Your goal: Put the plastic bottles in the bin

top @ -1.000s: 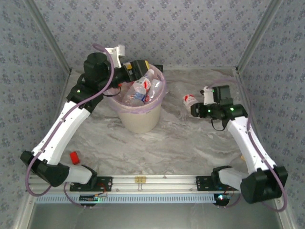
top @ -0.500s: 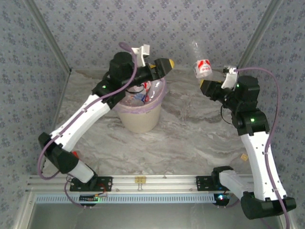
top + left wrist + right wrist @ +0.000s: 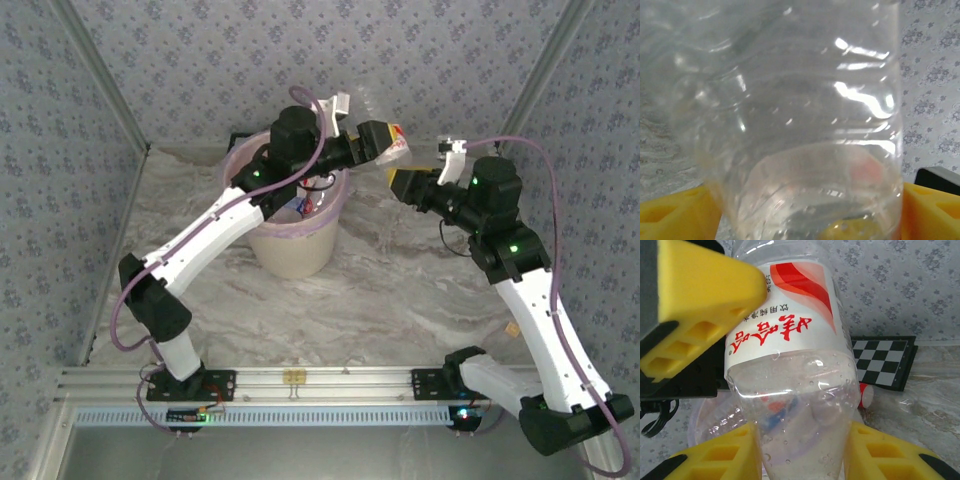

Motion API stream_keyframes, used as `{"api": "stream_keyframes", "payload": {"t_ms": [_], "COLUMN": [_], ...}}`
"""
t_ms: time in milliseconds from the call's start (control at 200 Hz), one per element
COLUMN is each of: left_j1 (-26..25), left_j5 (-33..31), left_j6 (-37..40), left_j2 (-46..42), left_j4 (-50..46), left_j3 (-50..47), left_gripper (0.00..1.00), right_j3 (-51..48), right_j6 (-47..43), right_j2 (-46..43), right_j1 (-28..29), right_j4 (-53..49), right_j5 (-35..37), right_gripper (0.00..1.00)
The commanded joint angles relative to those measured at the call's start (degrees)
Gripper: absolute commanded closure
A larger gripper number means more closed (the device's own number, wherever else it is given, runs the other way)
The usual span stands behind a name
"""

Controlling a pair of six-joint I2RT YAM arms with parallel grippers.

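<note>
Two end effectors meet on one bottle. The right end effector [image 3: 802, 452] is closed on the neck end of a clear plastic bottle [image 3: 790, 335] with a red-and-white label. A yellow finger sits on each side of the bottle and holds it in the air. The left end effector [image 3: 810, 215] has its fingers spread wide with that same bottle between them; whether they press on it I cannot tell. In the top view the pair hang in the upper middle of the frame, just right of the rim of the bin [image 3: 295, 250] rather than over its mouth. Several bottles lie inside the pink liner, so the task looks well along. This bottle has yet to go in. Beside a checkered board [image 3: 885, 362], what may be another red-capped bottle [image 3: 866, 395] lies on the table [image 3: 380, 300].
</note>
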Motion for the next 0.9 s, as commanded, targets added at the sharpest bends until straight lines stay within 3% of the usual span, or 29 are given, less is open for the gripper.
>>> {"api": "stream_keyframes", "payload": {"t_ms": [0, 305, 385, 510, 780, 895], "left_j1": [-0.4, -0.45, -0.19, 2.31, 12.97, 17.74], "left_j5": [0.26, -0.54, -1.47, -0.8, -1.57, -3.09], "left_j6": [-0.51, -0.2, 1.18, 5.32, 22.4, 28.58], "left_j2": [0.27, 0.18, 0.03, -0.37, -4.12, -5.99], "left_j4": [2.41, 1.2, -0.17, -5.03, -30.07, -39.66], "left_j3": [2.77, 3.26, 3.97, 6.07, 16.12, 17.16], "left_gripper": [0.2, 0.43, 0.47, 0.5, 0.66, 0.78], "right_j3": [0.07, 0.24, 0.62, 2.19, -1.16, -6.82], "right_j6": [0.26, -0.36, -1.34, -5.59, -12.11, -12.16], "right_j2": [0.51, 1.51, 1.9, 2.45, -0.45, -2.6], "right_j1": [0.73, 1.06, 1.09, 1.0, -2.34, -3.9], "right_j4": [2.45, 2.09, 1.72, -1.86, -8.52, -7.77], "right_j5": [-0.08, -0.14, -0.72, -0.1, 2.21, 1.64], "right_gripper": [0.6, 0.53, 0.38, 0.01, 0.0, 0.0]}}
